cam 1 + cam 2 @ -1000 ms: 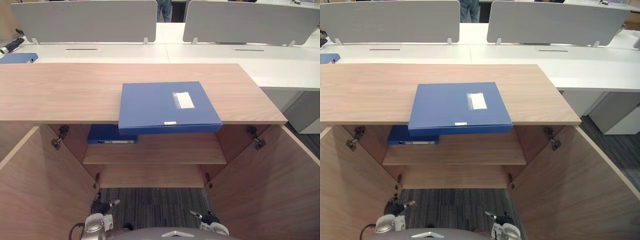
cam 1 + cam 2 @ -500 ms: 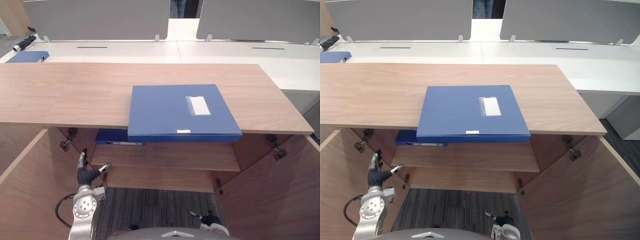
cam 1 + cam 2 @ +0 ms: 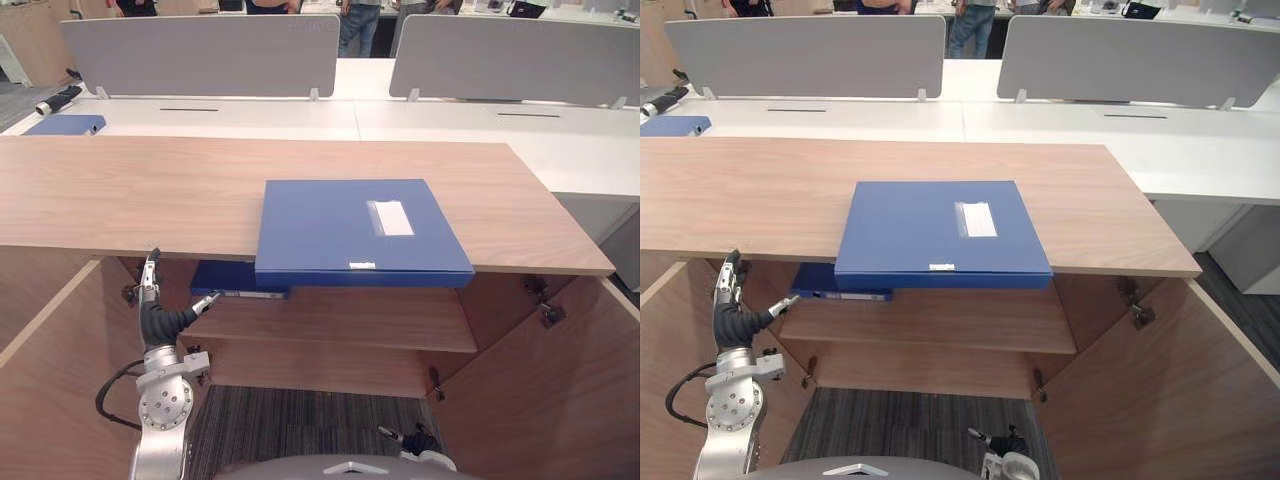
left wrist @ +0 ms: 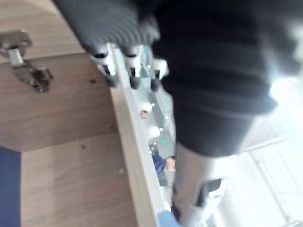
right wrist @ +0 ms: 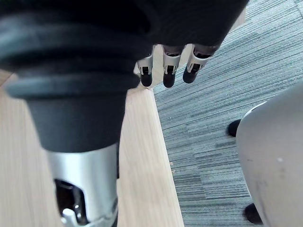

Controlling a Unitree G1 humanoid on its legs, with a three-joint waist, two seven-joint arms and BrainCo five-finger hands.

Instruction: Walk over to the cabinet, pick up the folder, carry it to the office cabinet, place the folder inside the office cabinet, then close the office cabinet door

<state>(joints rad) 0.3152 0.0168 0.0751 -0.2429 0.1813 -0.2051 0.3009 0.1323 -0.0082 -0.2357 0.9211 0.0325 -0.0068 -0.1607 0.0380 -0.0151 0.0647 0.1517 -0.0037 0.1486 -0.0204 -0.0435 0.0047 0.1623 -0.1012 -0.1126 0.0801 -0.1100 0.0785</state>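
Note:
A flat blue folder (image 3: 360,232) with a white label lies on the wooden cabinet top (image 3: 150,190), its near edge jutting past the front. My left hand (image 3: 160,318) is raised under that front edge, left of the folder and apart from it. Its fingers (image 4: 129,71) are straight, the thumb is spread, and it holds nothing. Low down by the carpet hangs my right hand (image 3: 412,438), with relaxed fingers (image 5: 166,72) and nothing in it.
Both cabinet doors stand open: the left door (image 3: 55,385) and the right door (image 3: 560,390). A second blue folder (image 3: 232,278) lies on the upper shelf (image 3: 340,325) inside. White desks with grey dividers (image 3: 200,55) stand behind, one bearing another blue folder (image 3: 65,125). People stand at the far back.
My left hand has risen from near the floor to just under the cabinet top's front edge. The camera has shifted a little. The right hand stays low and the folder has not moved.

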